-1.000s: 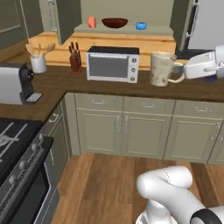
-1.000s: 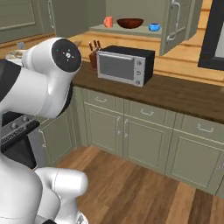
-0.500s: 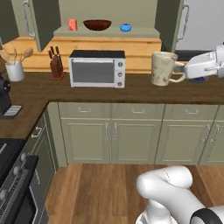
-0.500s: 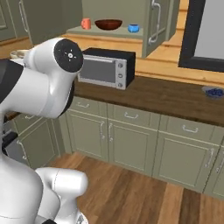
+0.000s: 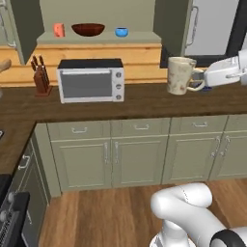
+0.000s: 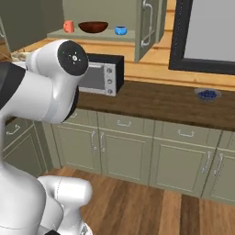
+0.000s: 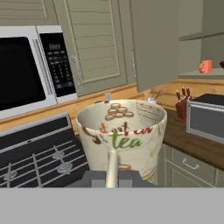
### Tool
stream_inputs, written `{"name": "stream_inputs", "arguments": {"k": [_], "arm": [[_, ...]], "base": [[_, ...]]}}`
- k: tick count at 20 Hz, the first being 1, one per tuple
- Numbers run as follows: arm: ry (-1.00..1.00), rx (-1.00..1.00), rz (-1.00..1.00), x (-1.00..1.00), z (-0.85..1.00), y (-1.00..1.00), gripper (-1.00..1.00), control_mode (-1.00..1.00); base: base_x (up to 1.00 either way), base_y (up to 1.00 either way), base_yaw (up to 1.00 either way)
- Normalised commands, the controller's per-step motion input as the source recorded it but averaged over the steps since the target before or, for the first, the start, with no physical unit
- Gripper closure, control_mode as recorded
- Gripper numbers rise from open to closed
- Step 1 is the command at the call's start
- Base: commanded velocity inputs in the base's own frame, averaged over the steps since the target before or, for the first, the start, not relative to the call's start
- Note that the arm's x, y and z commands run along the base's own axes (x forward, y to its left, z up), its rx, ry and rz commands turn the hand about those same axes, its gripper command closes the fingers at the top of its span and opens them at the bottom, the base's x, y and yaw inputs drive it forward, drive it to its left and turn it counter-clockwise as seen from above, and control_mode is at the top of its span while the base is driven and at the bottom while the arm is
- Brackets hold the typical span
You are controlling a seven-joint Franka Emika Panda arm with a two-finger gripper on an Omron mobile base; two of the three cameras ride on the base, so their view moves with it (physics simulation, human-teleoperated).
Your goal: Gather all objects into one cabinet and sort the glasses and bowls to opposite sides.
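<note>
Between shut jaws, the mug's [image 5: 181, 75] handle.

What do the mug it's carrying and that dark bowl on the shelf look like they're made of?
The mug looks like glazed ceramic: thick cream walls with printed lettering and speckles. The bowl seems glazed ceramic too, glossy red-brown with a soft highlight, though lacquered wood or plastic can't be ruled out.
</note>
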Motion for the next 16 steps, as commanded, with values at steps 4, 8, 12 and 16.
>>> {"name": "stream_inputs", "arguments": {"k": [4, 8, 12, 16], "arm": [[0.00, 0.00, 0.00, 0.00, 0.00, 0.00, 1.00, 1.00], [0.00, 0.00, 0.00, 0.00, 0.00, 0.00, 1.00, 1.00], [0.00, 0.00, 0.00, 0.00, 0.00, 0.00, 1.00, 1.00], [0.00, 0.00, 0.00, 0.00, 0.00, 0.00, 1.00, 1.00]], "base": [[0.40, 0.36, -0.20], [0.58, 0.31, -0.40], [0.46, 0.53, -0.12], [0.65, 0.33, -0.08]]}}
